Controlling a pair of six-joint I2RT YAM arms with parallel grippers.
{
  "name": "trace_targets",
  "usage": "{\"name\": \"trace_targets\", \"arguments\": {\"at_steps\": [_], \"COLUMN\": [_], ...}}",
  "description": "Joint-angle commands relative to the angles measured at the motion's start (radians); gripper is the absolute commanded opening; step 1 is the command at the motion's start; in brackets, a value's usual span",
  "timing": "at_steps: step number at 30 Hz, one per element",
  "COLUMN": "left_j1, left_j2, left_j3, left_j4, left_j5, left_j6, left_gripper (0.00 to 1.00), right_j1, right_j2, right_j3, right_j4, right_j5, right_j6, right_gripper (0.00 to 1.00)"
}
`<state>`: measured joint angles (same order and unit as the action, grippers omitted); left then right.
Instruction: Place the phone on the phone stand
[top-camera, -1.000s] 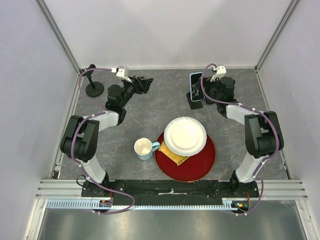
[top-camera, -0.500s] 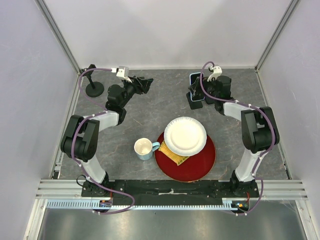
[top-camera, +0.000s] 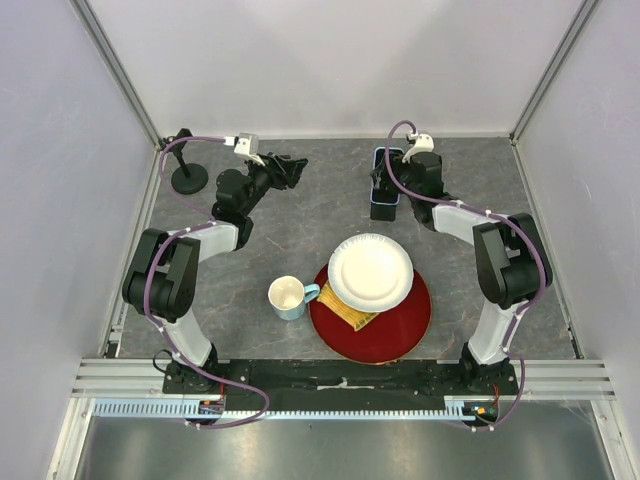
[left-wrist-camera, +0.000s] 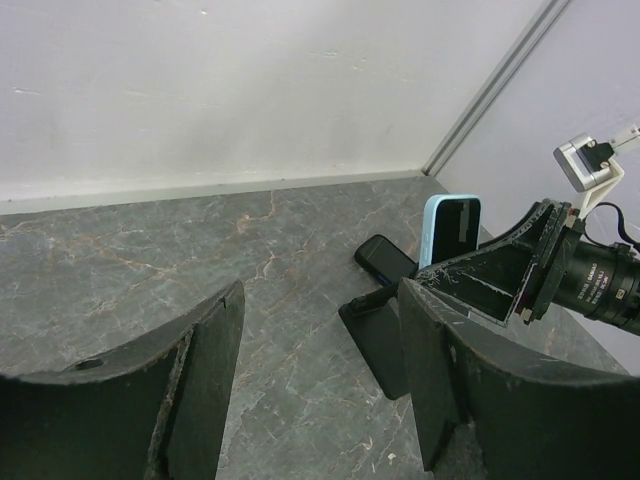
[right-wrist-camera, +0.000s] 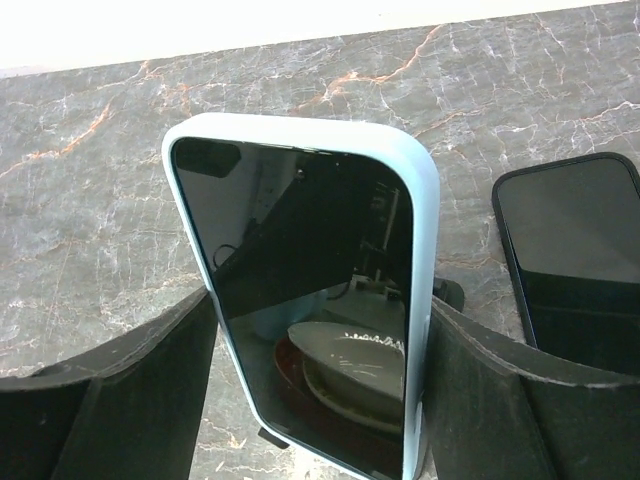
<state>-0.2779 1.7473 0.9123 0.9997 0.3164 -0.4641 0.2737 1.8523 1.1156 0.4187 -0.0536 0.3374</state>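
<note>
while your right gripper (right-wrist-camera: 320, 330) clamps the phone (right-wrist-camera: 305, 250) by its long edges, upright above the table, the phone stand (top-camera: 188, 180) sits right beneath and behind it, away from your left gripper (left-wrist-camera: 320, 345), which gapes wide and empty.

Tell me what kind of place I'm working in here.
Most likely a lab test cell, not a home: plain white walls on aluminium posts box in a stone-patterned table, with staged props such as a white plate, mug and phone.
</note>
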Motion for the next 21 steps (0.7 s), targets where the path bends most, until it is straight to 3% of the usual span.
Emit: {"name": "trace_targets", "arguments": {"at_steps": [1, 11, 21], "left_j1": [0.0, 0.002, 0.002], "left_j2": [0.001, 0.003, 0.0], "left_j3": [0.034, 0.036, 0.037], "left_j4": [0.036, 0.036, 0.025], "left_j5": [0.006, 0.012, 0.01], "left_j6": [-0.016, -0.019, -0.019], "left_gripper": [0.69, 0.69, 0.69], "right_j1": [0.009, 0.009, 0.009], "right_j2": [-0.001, -0.005, -0.097], "right_j3": [0.038, 0.044, 0.03], "right_j4": [-0.038, -0.038, -0.067], "right_j5": [0.047, -0.018, 0.003], "right_j6": [0.026, -0.118, -0.15], "right_gripper": [0.8, 0.98, 0.98]}}
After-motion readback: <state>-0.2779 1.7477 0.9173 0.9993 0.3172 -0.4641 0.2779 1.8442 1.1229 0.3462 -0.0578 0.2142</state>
